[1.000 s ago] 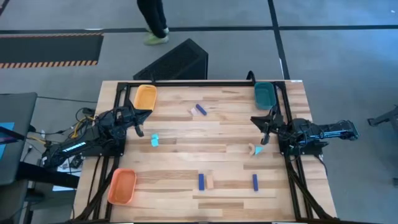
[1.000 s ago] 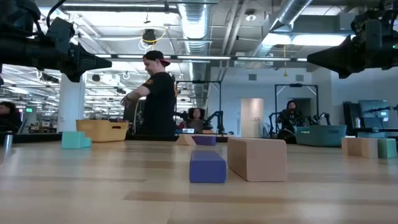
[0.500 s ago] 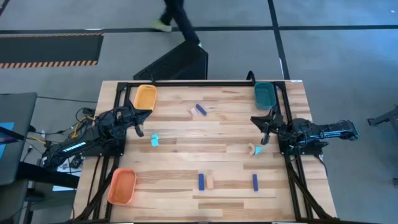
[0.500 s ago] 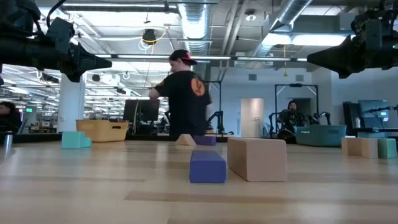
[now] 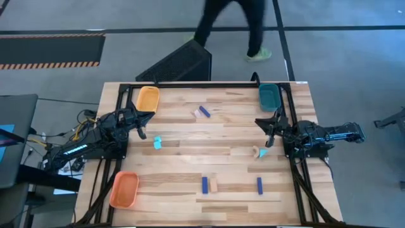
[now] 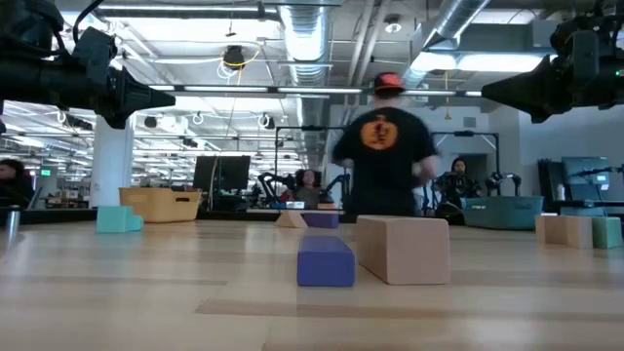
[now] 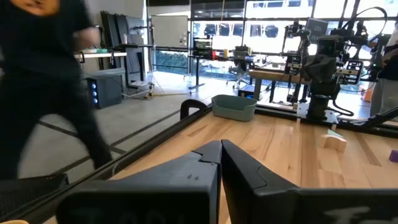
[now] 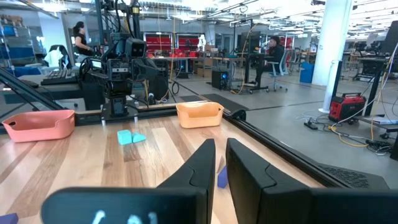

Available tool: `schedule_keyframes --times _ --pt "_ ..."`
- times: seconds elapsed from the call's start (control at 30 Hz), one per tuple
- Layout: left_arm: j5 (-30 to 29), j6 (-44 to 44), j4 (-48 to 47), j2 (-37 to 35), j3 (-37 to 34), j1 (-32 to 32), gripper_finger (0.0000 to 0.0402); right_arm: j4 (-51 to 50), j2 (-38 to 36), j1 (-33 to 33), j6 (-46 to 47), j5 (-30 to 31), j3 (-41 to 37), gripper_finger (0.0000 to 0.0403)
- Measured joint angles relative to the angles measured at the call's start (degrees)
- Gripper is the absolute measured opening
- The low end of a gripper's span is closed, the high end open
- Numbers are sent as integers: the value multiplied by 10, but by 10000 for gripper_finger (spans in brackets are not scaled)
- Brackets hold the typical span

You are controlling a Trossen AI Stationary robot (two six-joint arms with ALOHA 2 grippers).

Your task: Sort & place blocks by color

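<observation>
Both arms hover above the table, touching nothing. My left gripper (image 5: 142,133) (image 7: 221,144) is shut by the left edge, near a cyan block (image 5: 157,143). My right gripper (image 5: 268,140) (image 8: 221,146) is slightly open by the right edge, just above a tan piece (image 5: 255,152) and a cyan wedge (image 5: 263,152) that lie side by side. A blue bar (image 5: 204,111) lies with a tan piece (image 5: 197,114) toward the far edge. Near the front, a blue bar (image 5: 205,185) (image 6: 325,260) lies beside a tan block (image 5: 214,185) (image 6: 403,249); another blue bar (image 5: 259,184) lies to their right.
A yellow-orange tray (image 5: 147,99) sits at the far left corner, a teal tray (image 5: 269,96) at the far right, and an orange tray (image 5: 124,189) at the near left. A person (image 5: 231,25) walks on the floor beyond the far edge. A black frame rail (image 5: 202,84) borders the table.
The person beyond the far edge has walked from the left toward the right. Both arms and all the blocks have kept still.
</observation>
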Motion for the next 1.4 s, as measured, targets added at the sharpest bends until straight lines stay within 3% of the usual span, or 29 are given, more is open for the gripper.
schedule_keyframes --times 0.33,0.5,0.7,0.83,1.03,1.2,1.4 --pt "0 0 0 0 0 0 0 0 0 0 0 0 0 66" --pt "-14 104 20 0 0 0 0 0 0 0 0 0 0 66" --pt "-31 99 23 1 0 0 0 0 0 0 0 0 0 66" --pt "-33 24 61 1 0 0 0 0 0 0 0 0 0 66" --pt "-91 -219 179 -1 0 0 0 0 0 0 0 0 0 66" --pt "-188 -225 213 0 0 0 0 10 0 -1 2 0 0 66" --pt "-195 -326 207 0 0 0 0 84 0 -8 120 6 0 66"
